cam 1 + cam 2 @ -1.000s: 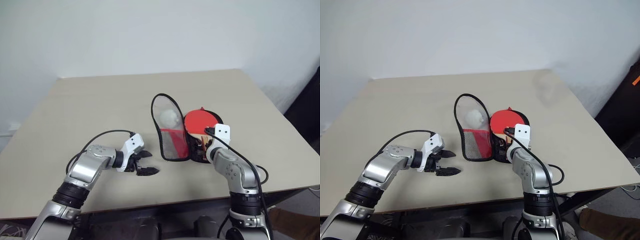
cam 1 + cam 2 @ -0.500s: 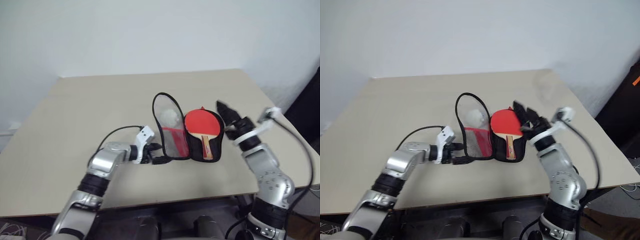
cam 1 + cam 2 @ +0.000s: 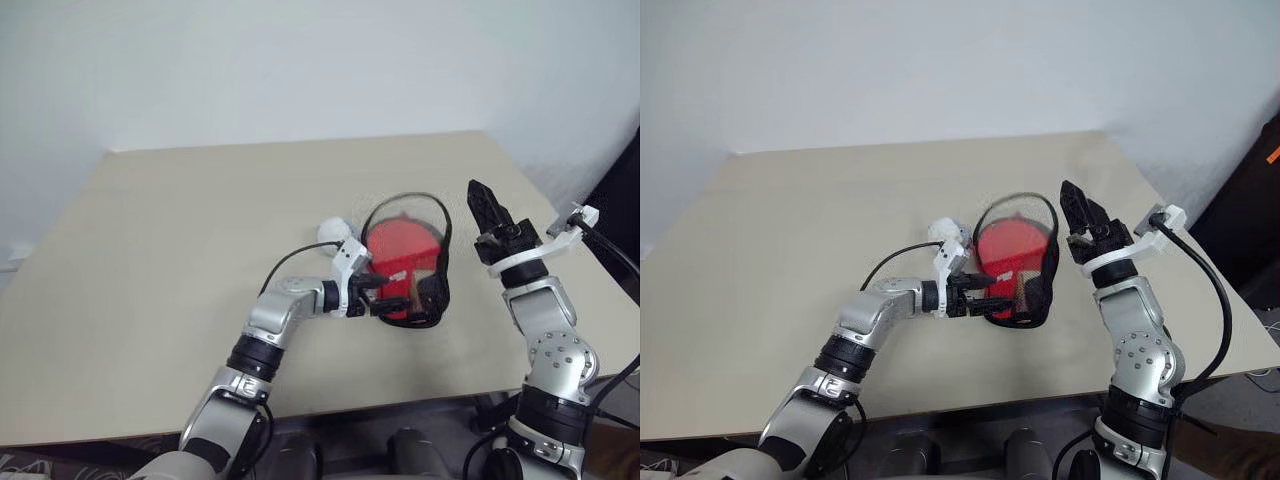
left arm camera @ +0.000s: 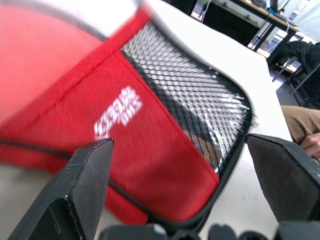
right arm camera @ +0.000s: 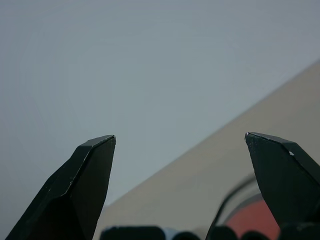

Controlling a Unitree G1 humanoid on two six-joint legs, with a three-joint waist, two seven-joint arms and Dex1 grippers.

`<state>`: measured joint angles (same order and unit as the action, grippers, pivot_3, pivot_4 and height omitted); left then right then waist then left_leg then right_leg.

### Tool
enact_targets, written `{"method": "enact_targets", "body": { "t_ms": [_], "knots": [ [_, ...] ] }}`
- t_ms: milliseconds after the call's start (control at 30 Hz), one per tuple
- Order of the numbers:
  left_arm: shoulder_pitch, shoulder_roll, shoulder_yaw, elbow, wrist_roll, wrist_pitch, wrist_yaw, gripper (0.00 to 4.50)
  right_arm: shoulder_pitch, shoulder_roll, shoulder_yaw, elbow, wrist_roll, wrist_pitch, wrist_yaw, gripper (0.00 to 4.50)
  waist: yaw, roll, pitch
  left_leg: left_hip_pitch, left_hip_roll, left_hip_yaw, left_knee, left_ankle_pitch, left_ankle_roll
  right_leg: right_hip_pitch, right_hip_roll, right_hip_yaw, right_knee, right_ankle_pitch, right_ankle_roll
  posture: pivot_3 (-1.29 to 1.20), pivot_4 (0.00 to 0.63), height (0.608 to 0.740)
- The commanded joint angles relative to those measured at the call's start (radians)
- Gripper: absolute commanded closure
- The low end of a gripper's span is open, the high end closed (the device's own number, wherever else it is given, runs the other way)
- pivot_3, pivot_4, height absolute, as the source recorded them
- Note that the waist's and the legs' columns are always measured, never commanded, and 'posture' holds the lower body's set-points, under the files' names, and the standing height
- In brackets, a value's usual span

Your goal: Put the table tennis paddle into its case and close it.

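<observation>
The left arm reaches across the counter (image 3: pixel 180 230), its left pincer (image 3: pixel 383 296) spread wide at the near edge of the case (image 3: pixel 432 272), maybe touching it. The table tennis paddle (image 3: pixel 398 243) lies inside the case. The left wrist view shows the case's white logo (image 4: pixel 118 111); the right pincer (image 3: pixel 490 212) points up, spread and empty.

The case (image 4: pixel 125 145) bears a white logo (blurred; possibly letters), which I cannot read.
</observation>
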<state>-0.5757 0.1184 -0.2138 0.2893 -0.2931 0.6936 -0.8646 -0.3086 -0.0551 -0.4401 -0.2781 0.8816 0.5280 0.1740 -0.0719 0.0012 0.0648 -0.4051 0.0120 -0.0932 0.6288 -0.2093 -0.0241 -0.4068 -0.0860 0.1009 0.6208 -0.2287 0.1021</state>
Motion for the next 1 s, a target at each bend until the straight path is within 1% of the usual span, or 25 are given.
{"method": "enact_targets", "body": {
  "t_ms": [33,200,333,400,467,533,600,633,733,833,900,1000],
  "knots": [
    [-0.008,0.003,0.056,-0.037,-0.045,0.074,0.041,0.0,-0.039,-0.021,-0.031,0.019,-0.001,-0.067,-0.027,0.01,0.0,0.0,0.0,0.0,0.0,0.0,0.0,0.0,0.0,0.0,0.0,0.0,0.0,0.0,0.0,0.0,0.0,0.74],
    [-0.038,0.012,0.115,-0.006,-0.079,0.246,0.117,0.0,-0.051,-0.039,-0.02,0.055,-0.013,-0.102,-0.036,0.01,-0.001,0.0,0.0,0.001,0.0,0.0,0.001,0.001,-0.001,0.0,0.0,0.0,0.001,-0.001,-0.001,0.0,0.0,0.74],
    [-0.062,0.006,0.13,0.062,-0.049,0.258,0.19,0.0,-0.051,-0.034,0.001,0.074,-0.034,-0.115,-0.056,0.01,-0.001,0.0,0.0,0.001,0.0,-0.001,0.001,0.002,-0.001,0.001,0.001,0.0,0.002,0.0,0.0,0.0,0.0,0.74],
    [-0.09,-0.018,0.165,0.127,-0.06,0.266,0.229,0.0,-0.043,-0.034,0.017,0.075,-0.048,-0.124,-0.055,0.01,-0.001,0.0,0.0,0.003,0.0,-0.001,0.001,0.002,-0.001,0.003,0.0,0.0,0.002,0.0,0.0,0.0,0.0,0.74],
    [-0.129,-0.055,0.215,0.2,-0.105,0.309,0.242,0.0,-0.031,-0.034,0.028,0.073,-0.062,-0.131,-0.052,0.01,0.0,0.0,0.0,0.007,0.0,-0.001,0.001,0.002,-0.001,0.007,0.0,0.0,0.001,0.0,-0.001,0.0,0.0,0.74],
    [-0.158,-0.085,0.227,0.254,-0.114,0.32,0.25,0.0,-0.024,-0.03,0.025,0.077,-0.06,-0.131,-0.061,0.01,0.0,0.0,0.0,0.011,0.0,-0.001,0.001,0.002,-0.002,0.011,0.0,-0.001,0.001,-0.001,-0.002,0.0,0.0,0.74],
    [-0.177,-0.112,0.225,0.294,-0.108,0.308,0.254,0.0,-0.019,-0.032,0.029,0.08,-0.07,-0.136,-0.065,0.01,0.0,0.0,0.0,0.011,0.0,-0.003,0.002,0.001,-0.003,0.014,0.001,-0.002,-0.002,-0.001,-0.002,0.0,0.0,0.74],
    [-0.185,-0.125,0.23,0.306,-0.112,0.31,0.256,0.0,-0.016,-0.032,0.03,0.079,-0.071,-0.138,-0.066,0.01,0.0,0.001,-0.001,0.011,0.0,-0.003,0.002,-0.001,-0.006,0.015,0.0,-0.003,-0.006,-0.001,-0.002,0.0,0.0,0.74],
    [-0.212,-0.168,0.283,0.333,-0.158,0.348,0.264,0.0,-0.014,-0.033,0.024,0.083,-0.073,-0.147,-0.07,0.01,0.001,0.001,-0.001,0.01,-0.001,-0.004,0.002,0.0,-0.006,0.018,0.0,-0.002,-0.013,0.0,-0.001,0.0,0.0,0.74],
    [-0.214,-0.186,0.298,0.313,-0.187,0.393,0.241,0.0,-0.012,-0.036,0.02,0.091,-0.081,-0.155,-0.077,0.01,0.001,0.001,-0.001,0.008,-0.001,-0.003,0.003,0.001,-0.006,0.019,0.0,-0.001,-0.014,0.0,0.0,0.0,0.0,0.74],
    [-0.206,-0.187,0.298,0.295,-0.199,0.414,0.232,0.0,-0.012,-0.036,0.018,0.095,-0.083,-0.159,-0.079,0.01,0.001,0.001,-0.001,0.007,-0.002,-0.003,0.001,0.003,-0.002,0.018,0.0,-0.001,-0.013,0.0,0.0,0.0,0.0,0.74],
    [-0.197,-0.184,0.303,0.281,-0.21,0.433,0.225,0.61,-0.01,-0.039,0.018,0.103,-0.091,-0.164,-0.081,0.0,0.001,0.002,-0.001,0.005,-0.002,-0.003,-0.005,0.003,-0.002,0.015,0.0,-0.001,-0.012,0.001,0.002,0.0,0.0,0.74]
  ]
}}
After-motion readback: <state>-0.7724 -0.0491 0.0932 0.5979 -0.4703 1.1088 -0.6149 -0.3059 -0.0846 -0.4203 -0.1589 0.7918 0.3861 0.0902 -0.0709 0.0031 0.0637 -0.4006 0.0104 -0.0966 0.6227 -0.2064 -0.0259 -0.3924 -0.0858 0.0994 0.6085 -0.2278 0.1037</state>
